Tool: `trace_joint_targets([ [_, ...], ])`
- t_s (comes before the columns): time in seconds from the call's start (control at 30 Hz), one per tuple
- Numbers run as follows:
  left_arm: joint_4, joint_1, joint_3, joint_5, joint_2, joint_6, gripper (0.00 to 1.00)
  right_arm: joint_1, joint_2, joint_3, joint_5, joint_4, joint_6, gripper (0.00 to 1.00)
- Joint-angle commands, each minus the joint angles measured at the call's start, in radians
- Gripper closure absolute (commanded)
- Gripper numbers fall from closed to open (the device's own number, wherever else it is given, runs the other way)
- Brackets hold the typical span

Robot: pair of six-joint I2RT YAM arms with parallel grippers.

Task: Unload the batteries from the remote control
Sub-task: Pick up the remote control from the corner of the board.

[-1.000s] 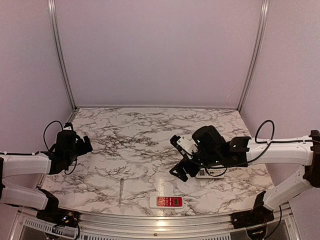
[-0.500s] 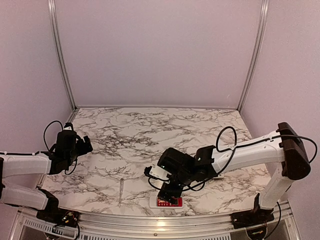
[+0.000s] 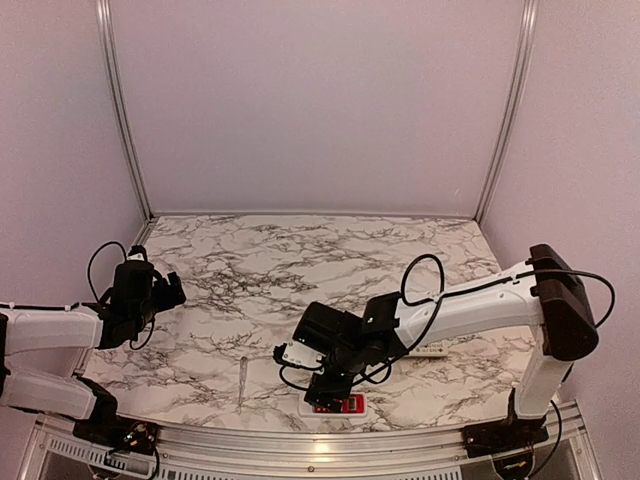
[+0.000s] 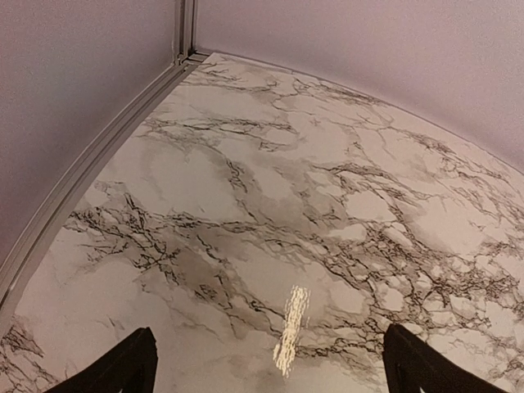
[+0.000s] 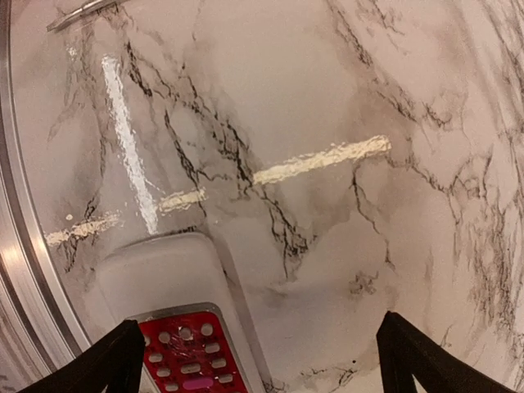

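We hold the right gripper (image 3: 333, 383) above the remote (image 3: 346, 403)
On the marble table (image 3: 300, 260) the remote lies keys up, its long axis left-right along the near edge. Our right gripper is spread wide and empty, just over its left end. The left gripper (image 3: 168, 292), also spread, is well apart. We see no batteries.

Lab booth: blank walls (image 3: 320, 100), aluminium frame (image 3: 118, 110)

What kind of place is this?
Probably a robot test booth, not a home: a left arm and a right arm stand at a marble-patterned table, closed in by plain walls with metal rails.
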Motion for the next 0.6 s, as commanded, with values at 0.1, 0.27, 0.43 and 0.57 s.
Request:
trace_joint_targets([
  [0.1, 0.015, -0.005, 0.030, -0.018, 0.013, 0.005, 0.01, 0.015, 0.052, 0.073, 0.014, -0.061, -0.015, 0.04],
  [0.27, 0.015, -0.006, 0.031, -0.018, 0.014, 0.005, 0.01, 0.015, 0.084, 0.093, 0.017, -0.078, -0.014, 0.04],
  [0.43, 0.015, -0.006, 0.030, -0.019, 0.014, 0.005, 0.01, 0.020, 0.092, 0.102, 0.011, -0.088, -0.011, 0.05],
  [0.57, 0.015, -0.005, 0.031, -0.019, 0.014, 0.006, 0.01, 0.044, 0.081, 0.100, -0.002, -0.099, -0.025, 0.05],
])
